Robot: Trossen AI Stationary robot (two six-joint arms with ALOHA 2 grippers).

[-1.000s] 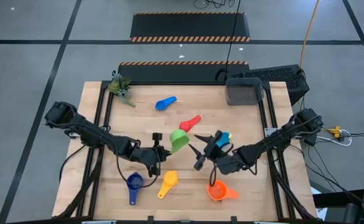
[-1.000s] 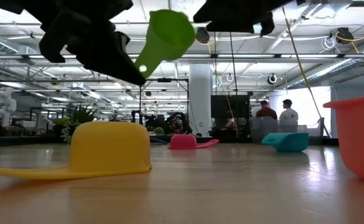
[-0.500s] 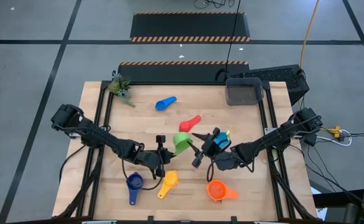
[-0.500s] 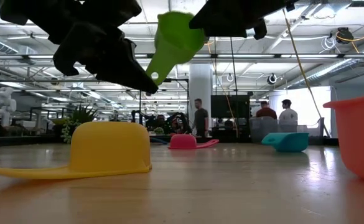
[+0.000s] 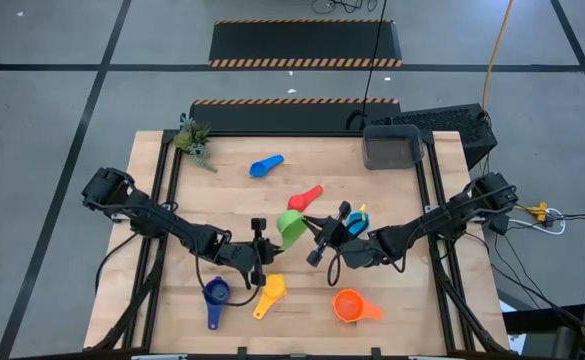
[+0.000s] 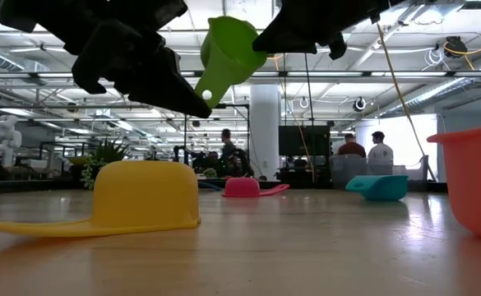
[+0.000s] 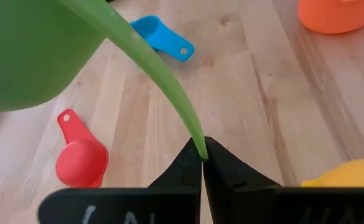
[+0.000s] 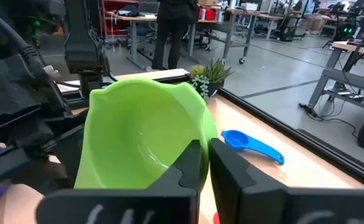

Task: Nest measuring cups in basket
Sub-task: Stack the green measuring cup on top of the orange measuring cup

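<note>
Moved since a second ago: the right gripper [image 5: 321, 237] has been sliding left toward the green cup [image 5: 291, 227] and closing its fingers, which were spread wide, onto the cup's rim; a person in the room behind has been walking left past the white pillar.

Green cup: hanging in the air over mid-table, tilted, gripped at both ends. The left gripper [image 5: 259, 240] is pinching the tip of its handle between clamped fingers [image 7: 188, 167]; the right gripper's fingers [image 8: 191, 163] are squeezing the bowl's edge.

Red cup [image 5: 307, 196]: lying on the table just beyond the green one.

Blue cup [image 5: 265, 165]: lying farther back, left of centre.

Light blue cup [image 5: 360, 217]: peeking out from behind the right arm, right of the green cup.

Navy cup [image 5: 215, 296]: sitting near the front edge, left.

Yellow cup [image 5: 270, 293]: lying mouth-down just right of the navy one.

Orange cup [image 5: 350, 307]: sitting near the front, right.

Basket [image 5: 391, 147]: standing at the far right corner, well apart from every cup.

Small plant [image 5: 193, 139]: sitting at the far left corner.
</note>
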